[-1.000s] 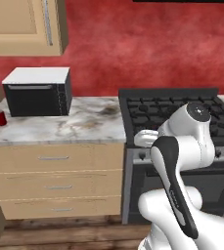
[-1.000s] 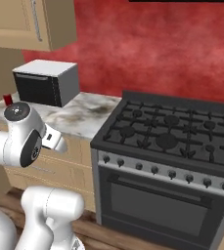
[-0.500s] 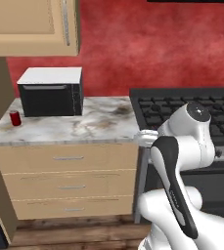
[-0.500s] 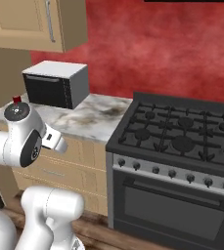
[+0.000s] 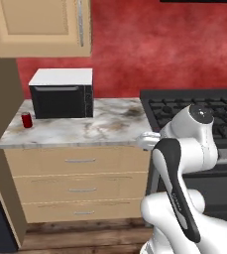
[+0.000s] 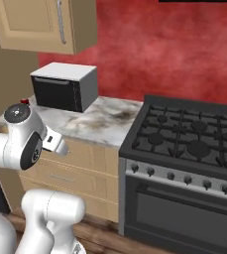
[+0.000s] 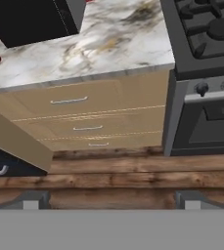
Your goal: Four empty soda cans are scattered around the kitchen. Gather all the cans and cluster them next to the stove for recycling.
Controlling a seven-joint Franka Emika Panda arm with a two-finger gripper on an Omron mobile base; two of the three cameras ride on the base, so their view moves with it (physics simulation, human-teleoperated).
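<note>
Hanging over the wooden floor (image 7: pixel 113 178) before the drawers (image 7: pixel 84 119), the gripper (image 7: pixel 108 200) is holding its fingers wide apart with nothing between them. Farther back, a red can (image 5: pixel 26 119) is standing on the marble counter (image 5: pixel 105 126) left of the microwave (image 5: pixel 61 93), well apart from the stove (image 6: pixel 184 144) at the counter's right end.

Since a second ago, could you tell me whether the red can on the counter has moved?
No. The red can sits left of the microwave as before; the camera shifted.

Red can on the marble counter

A red soda can (image 5: pixel 26 119) stands near the counter's (image 5: pixel 110 126) left end, beside the microwave (image 5: pixel 62 93); the stove (image 5: pixel 184 106) adjoins right.
</note>
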